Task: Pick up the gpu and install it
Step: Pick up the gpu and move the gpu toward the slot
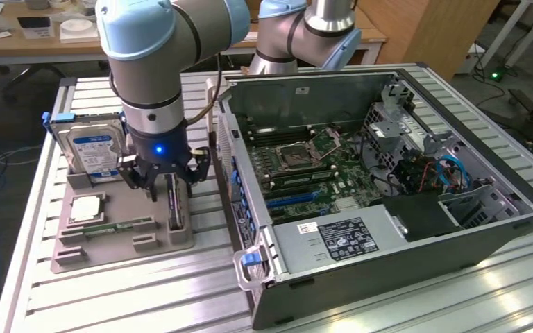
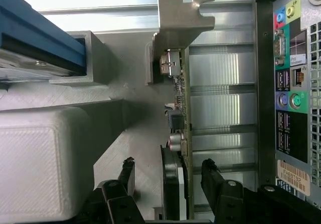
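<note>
Spread gripper (image 2: 168,162) astride the gpu (image 2: 183,101)

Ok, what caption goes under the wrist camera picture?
Open gripper straddling the gpu, upright in its grey holder beside the computer case.

The arm (image 1: 150,83) reaches straight down, its tool (image 1: 166,184) pointing downward with both fingers (image 2: 128,170) spread apart.

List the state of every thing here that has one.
gripper: open, fingers either side of the gpu.
gpu: standing on edge in the holder, not gripped.
hard drive: upright in the holder.
memory stick: standing on its long edge in the holder.
computer case: on its side, open.
</note>
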Robot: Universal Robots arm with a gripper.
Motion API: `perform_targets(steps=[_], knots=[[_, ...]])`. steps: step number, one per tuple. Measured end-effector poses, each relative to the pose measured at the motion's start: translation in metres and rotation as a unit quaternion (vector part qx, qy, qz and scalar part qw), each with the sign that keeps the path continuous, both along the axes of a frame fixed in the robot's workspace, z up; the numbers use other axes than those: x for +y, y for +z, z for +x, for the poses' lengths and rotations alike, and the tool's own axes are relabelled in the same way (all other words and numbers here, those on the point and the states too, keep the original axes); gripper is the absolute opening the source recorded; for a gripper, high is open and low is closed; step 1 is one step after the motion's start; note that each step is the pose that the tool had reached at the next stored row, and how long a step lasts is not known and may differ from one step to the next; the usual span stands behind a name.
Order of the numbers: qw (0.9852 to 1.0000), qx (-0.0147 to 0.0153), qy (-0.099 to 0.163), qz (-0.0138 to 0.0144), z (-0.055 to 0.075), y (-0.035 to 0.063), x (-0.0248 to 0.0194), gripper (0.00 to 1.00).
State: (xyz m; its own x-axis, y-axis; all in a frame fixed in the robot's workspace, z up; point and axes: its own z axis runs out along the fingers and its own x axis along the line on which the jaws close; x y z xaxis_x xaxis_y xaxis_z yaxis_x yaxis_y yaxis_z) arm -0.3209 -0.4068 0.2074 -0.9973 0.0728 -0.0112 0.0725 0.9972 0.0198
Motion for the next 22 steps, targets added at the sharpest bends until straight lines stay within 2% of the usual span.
perform_targets(steps=[5, 6, 7, 8, 10, 11, 12, 17, 18, 22], knots=[[1.0, -0.0001, 0.0, 0.0001, 0.0, -0.0001, 0.0, 0.65], [1.0, -0.0001, 0.0, 0.0, 0.0, -0.0001, 0.0, 0.63], [1.0, -0.0001, 0.0, 0.0001, 0.0, -0.0001, 0.0, 0.57], [1.0, -0.0001, 0.0, 0.0001, 0.0, -0.0001, 0.0, 0.57], [1.0, -0.0001, 0.0, 0.0001, 0.0, -0.0001, 0.0, 0.45], [1.0, -0.0001, 0.0, 0.0001, 0.0, -0.0001, 0.0, 0.45], [1.0, -0.0001, 0.0, 0.0001, 0.0, -0.0001, 0.0, 0.39], [1.0, -0.0001, 0.0, 0.0, 0.0, -0.0001, 0.0, 0.37], [1.0, -0.0001, 0.0, 0.0001, 0.0, -0.0001, 0.0, 0.3], [1.0, 0.0, 0.0, 0.0001, 0.0, -0.0001, 0.0, 0.3]])
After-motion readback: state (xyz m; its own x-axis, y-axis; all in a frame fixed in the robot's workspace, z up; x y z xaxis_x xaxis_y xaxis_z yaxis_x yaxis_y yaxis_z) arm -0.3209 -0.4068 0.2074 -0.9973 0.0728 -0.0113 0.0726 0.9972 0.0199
